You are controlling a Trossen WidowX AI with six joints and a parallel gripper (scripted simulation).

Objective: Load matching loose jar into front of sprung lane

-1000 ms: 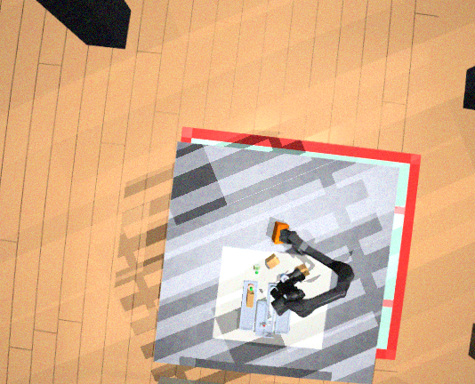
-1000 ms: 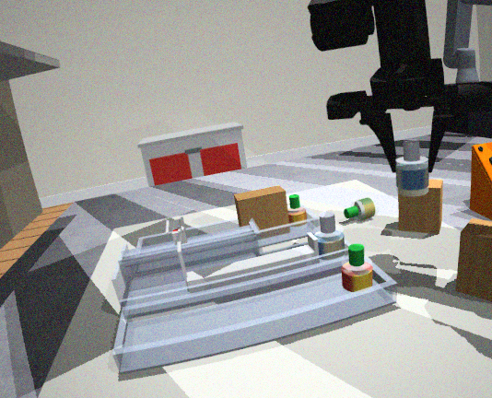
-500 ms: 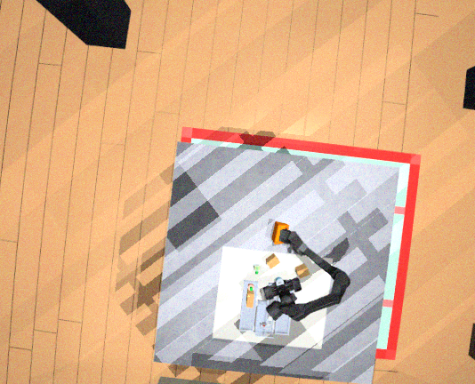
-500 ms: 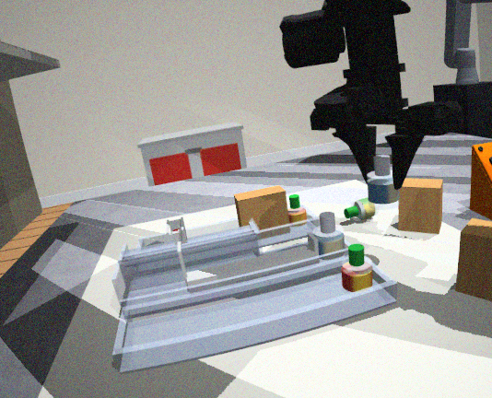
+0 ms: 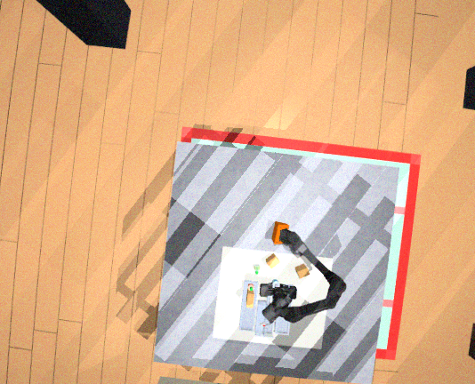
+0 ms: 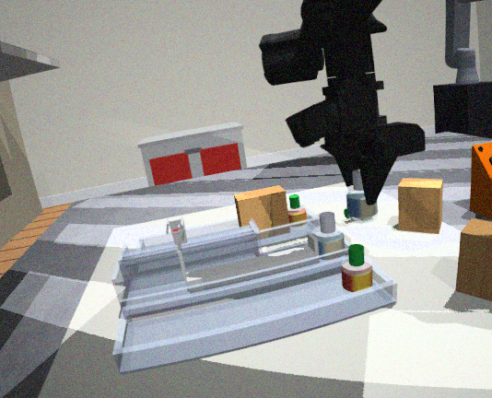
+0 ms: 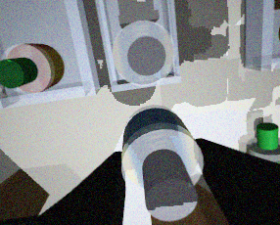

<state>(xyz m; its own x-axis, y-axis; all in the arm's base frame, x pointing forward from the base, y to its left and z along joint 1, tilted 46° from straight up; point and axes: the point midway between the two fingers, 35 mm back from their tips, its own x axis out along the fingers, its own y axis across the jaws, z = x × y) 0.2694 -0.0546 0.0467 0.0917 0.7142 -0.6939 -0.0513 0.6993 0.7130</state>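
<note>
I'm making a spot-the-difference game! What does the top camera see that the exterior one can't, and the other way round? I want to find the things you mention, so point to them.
Only top: the red border [image 5: 293, 142] and the arm's bent elbow [image 5: 337, 288].
Only exterior: red panels [image 6: 220, 158] on a pale cabinet [image 6: 194, 134].
Both: the orange block [image 5: 278, 227] [image 6: 483, 193] and pale lanes [image 5: 247, 319] [image 6: 257, 315].
</note>
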